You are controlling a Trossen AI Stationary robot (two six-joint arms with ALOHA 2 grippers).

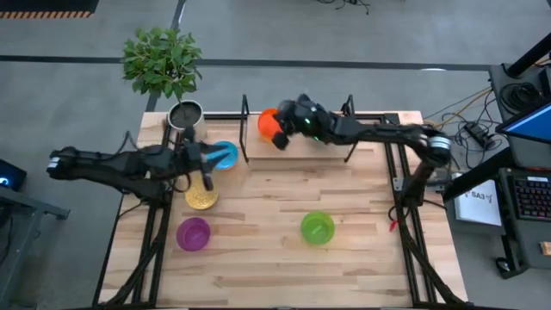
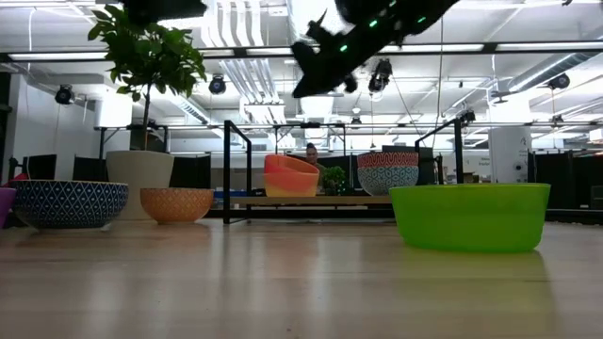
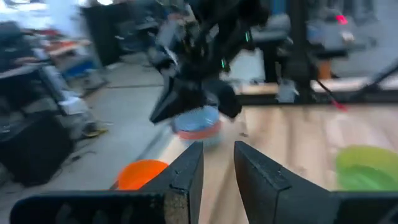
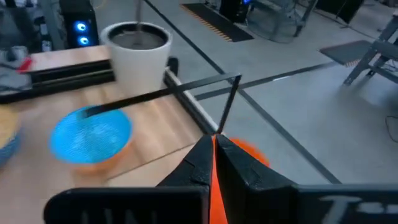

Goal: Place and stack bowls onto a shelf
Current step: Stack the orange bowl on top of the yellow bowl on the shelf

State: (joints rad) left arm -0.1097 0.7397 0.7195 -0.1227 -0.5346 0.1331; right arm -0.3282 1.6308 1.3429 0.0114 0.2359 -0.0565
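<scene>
An orange-red bowl (image 1: 267,121) (image 2: 289,176) sits on the shelf (image 2: 320,200) near its left upright, seemingly atop another orange bowl. A patterned bowl (image 2: 387,172) stands to its right. My right gripper (image 1: 282,136) (image 2: 300,89) (image 4: 214,146) hovers above the orange bowl, higher than the uprights, fingers together save a thin slit showing orange. My left gripper (image 1: 207,172) (image 3: 217,155) is open and raised over a bowl that is blue inside (image 1: 224,155) (image 4: 90,134) and one that is mustard inside (image 1: 202,196).
A purple bowl (image 1: 193,233) and a green bowl (image 1: 317,227) (image 2: 469,217) rest on the near half of the table. A white plant pot (image 1: 185,114) (image 4: 138,53) stands at the far left corner beside the shelf's left upright (image 1: 245,129). Bare wood lies mid-table.
</scene>
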